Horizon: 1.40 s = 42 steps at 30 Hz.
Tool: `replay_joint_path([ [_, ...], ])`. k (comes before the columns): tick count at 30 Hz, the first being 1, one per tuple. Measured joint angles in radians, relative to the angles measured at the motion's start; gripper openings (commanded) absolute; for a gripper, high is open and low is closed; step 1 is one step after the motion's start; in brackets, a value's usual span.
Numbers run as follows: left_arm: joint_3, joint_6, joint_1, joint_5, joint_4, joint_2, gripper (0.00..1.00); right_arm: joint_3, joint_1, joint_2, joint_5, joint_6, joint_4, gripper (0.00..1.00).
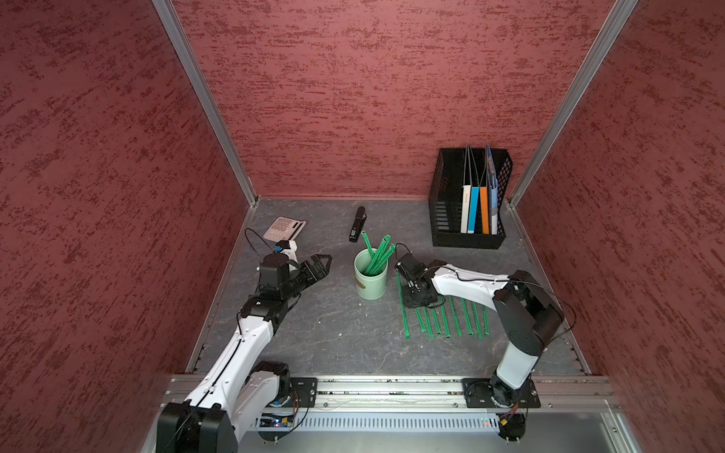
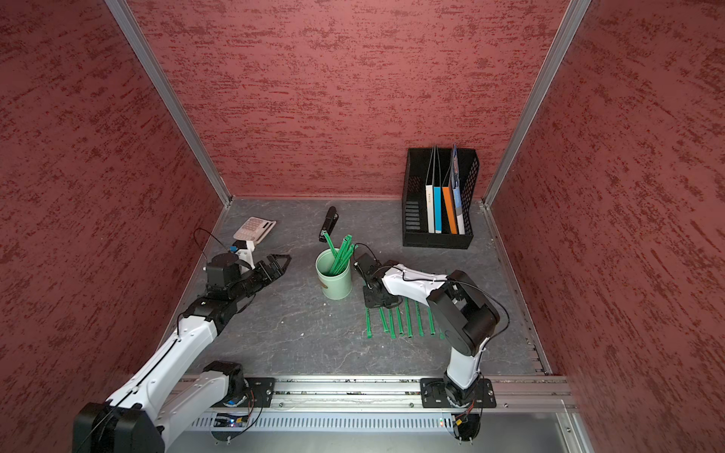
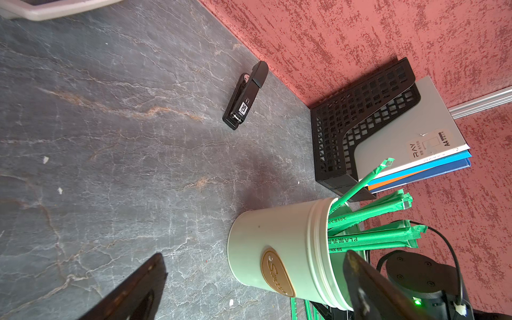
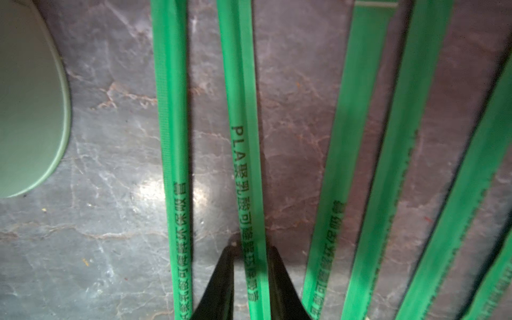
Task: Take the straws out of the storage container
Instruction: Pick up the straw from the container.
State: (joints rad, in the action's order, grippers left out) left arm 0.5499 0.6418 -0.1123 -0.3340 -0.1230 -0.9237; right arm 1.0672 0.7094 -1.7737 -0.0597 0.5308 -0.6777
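Right pincer (image 4: 250,249) is down at the table (image 1: 333,341), right of the cup (image 1: 370,284), its tips (image 4: 225,277) close on both sides of one flat straw (image 4: 243,138); I cannot tell if they squeeze it. Left pincer (image 1: 326,266) is wide apart, left of the cup. Some straws (image 1: 378,255) stand in the cup, more lie in a row right of it.

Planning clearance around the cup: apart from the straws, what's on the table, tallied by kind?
storage container: 1
stapler: 1
calculator: 1
file rack: 1
folders in the rack: 4
Total: 8
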Motion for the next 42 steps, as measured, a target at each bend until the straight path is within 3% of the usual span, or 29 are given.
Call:
replay_joint_path([
  [20, 0.000, 0.000, 0.000, 0.000, 0.000, 0.002, 1.00, -0.095, 0.003, 0.079, 0.056, 0.150, 0.009, 0.11],
  [23, 0.000, 0.000, 0.000, 0.000, 0.000, 0.002, 1.00, -0.098, 0.004, 0.082, 0.058, 0.155, 0.008, 0.13],
  [30, 0.000, 0.000, 0.000, 0.000, 0.000, 0.002, 1.00, -0.098, 0.023, 0.100, 0.057, 0.161, -0.029, 0.31],
  [35, 0.000, 0.001, 0.000, 0.000, 0.004, 0.000, 1.00, -0.056, 0.037, 0.227, 0.028, 0.144, -0.125, 0.34],
  [42, 0.000, 0.014, 0.000, -0.001, 0.028, -0.019, 1.00, 0.154, 0.040, 0.469, -0.015, 0.058, -0.149, 0.35],
])
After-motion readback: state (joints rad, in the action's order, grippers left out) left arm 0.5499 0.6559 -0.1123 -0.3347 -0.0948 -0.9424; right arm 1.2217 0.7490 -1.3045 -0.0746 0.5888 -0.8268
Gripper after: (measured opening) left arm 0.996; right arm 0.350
